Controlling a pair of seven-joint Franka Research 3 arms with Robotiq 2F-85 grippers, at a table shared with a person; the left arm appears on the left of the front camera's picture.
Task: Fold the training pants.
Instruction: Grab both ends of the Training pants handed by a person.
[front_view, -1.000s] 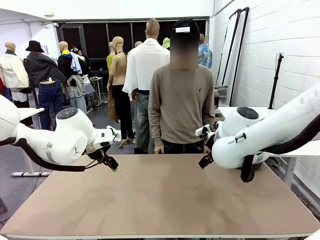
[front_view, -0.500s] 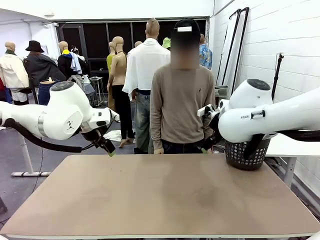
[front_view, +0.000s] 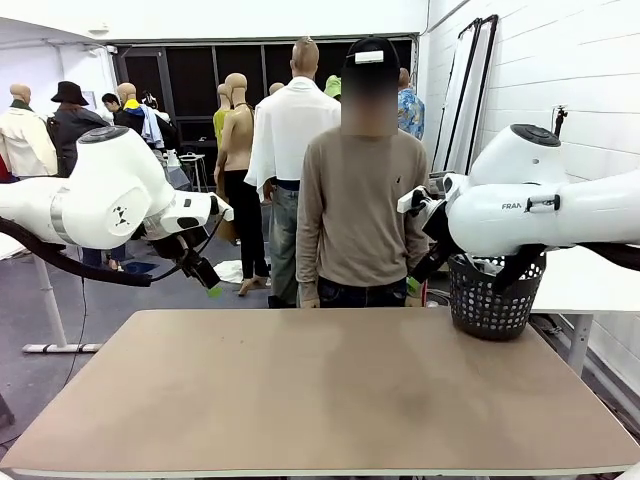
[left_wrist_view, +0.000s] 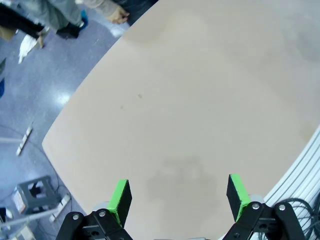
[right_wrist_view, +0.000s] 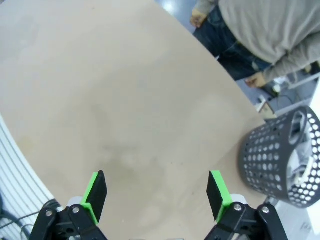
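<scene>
Jaws, left: my left gripper (front_view: 210, 287) hangs in the air over the far edge of the table (front_view: 320, 420), toward its left corner. The jaws stand wide and hold nothing. Bare tan tabletop lies between the green pads (left_wrist_view: 120, 197) in my left wrist view.

Jaws, right: my right gripper (front_view: 413, 283) hangs over the far edge toward the right corner, just beside the person (front_view: 362, 210) and near the basket (front_view: 495, 305). These jaws also stand wide, with only bare tabletop between them.

Basket: black and perforated, upright at the far right corner. Pale cloth (right_wrist_view: 301, 150) shows through its holes in my right wrist view. I cannot tell whether that is the training pants.

Person: standing at the middle of the far edge in a beige sweater and dark jeans, arms down, one hand (right_wrist_view: 257, 79) hanging close to the basket.
</scene>
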